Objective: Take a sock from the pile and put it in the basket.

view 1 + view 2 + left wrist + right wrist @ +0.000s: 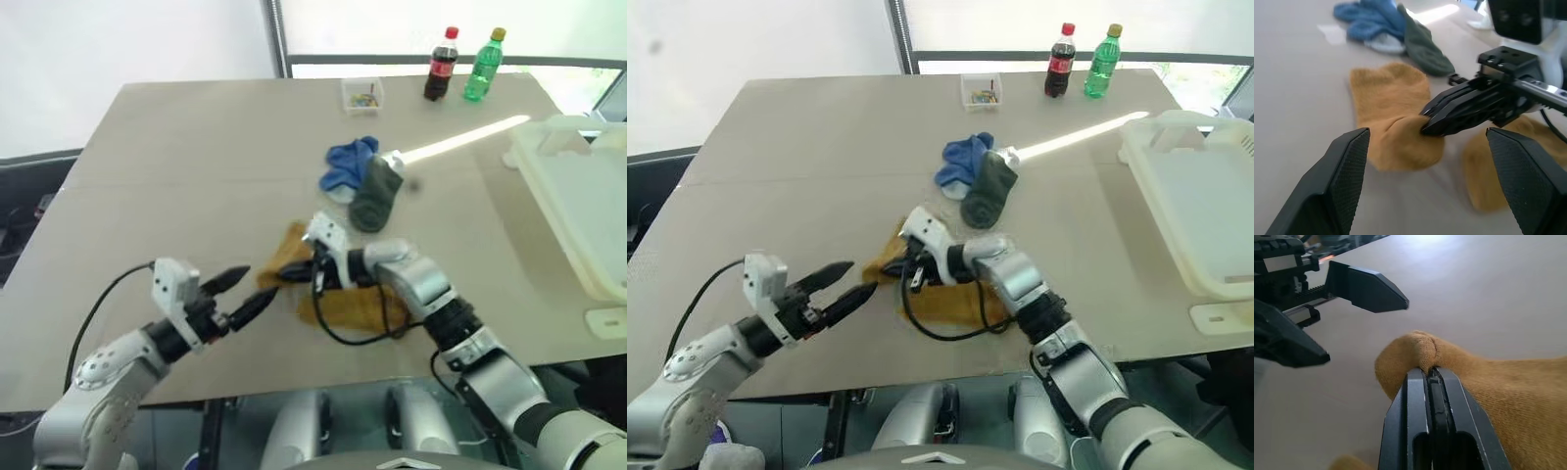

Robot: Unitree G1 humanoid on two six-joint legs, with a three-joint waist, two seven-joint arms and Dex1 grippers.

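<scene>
The pile is spread on the table: a blue sock [351, 162] and a dark green sock [377, 196] lie together at the middle. Nearer me lie two mustard-yellow socks [358, 308]. My right gripper [1429, 374] is shut on a fold of one mustard sock [1391, 103], with the cloth bunched at its tips. My left gripper [257, 286] stands open just to the left of that pinch, its two fingers [1347, 176] spread wide and nothing between them. The whitish basket [578, 196] stands at the table's right edge, well away from both grippers.
At the far edge stand a cola bottle [442, 65] and a green bottle [484, 66], with a small clear box [361, 94] of coloured bits beside them. A black cable loops from my right wrist over the mustard socks. The table's front edge is close below both grippers.
</scene>
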